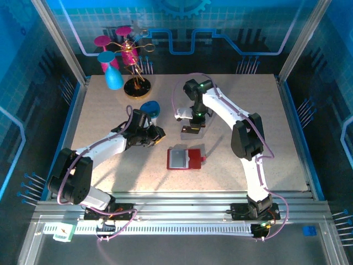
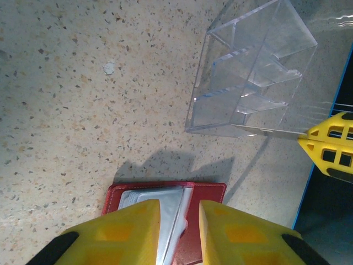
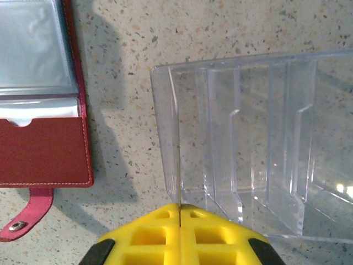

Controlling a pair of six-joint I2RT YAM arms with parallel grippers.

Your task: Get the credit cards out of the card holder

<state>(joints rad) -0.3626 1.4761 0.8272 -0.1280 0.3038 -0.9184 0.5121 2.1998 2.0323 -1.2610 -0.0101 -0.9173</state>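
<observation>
The red card holder (image 1: 194,160) lies open on the table, its grey pockets (image 1: 177,159) facing up and its snap tab (image 3: 22,219) sticking out. My left gripper (image 1: 159,135) hovers just left of it, open, and the holder (image 2: 208,197) shows through the gap between the fingers (image 2: 180,208). My right gripper (image 3: 180,205) is shut on a thin credit card (image 3: 178,176) seen edge-on. It holds that card over the near wall of the clear tray (image 3: 248,138). From above the card (image 1: 192,130) looks dark. I cannot tell whether cards lie in the pockets.
The clear divided tray (image 2: 248,72) stands beyond the holder, with the right gripper's yellow fingers (image 2: 331,146) at its side. At the back left are a wire stand with magenta discs (image 1: 128,55), a blue cone (image 1: 113,79) and a blue round object (image 1: 150,107).
</observation>
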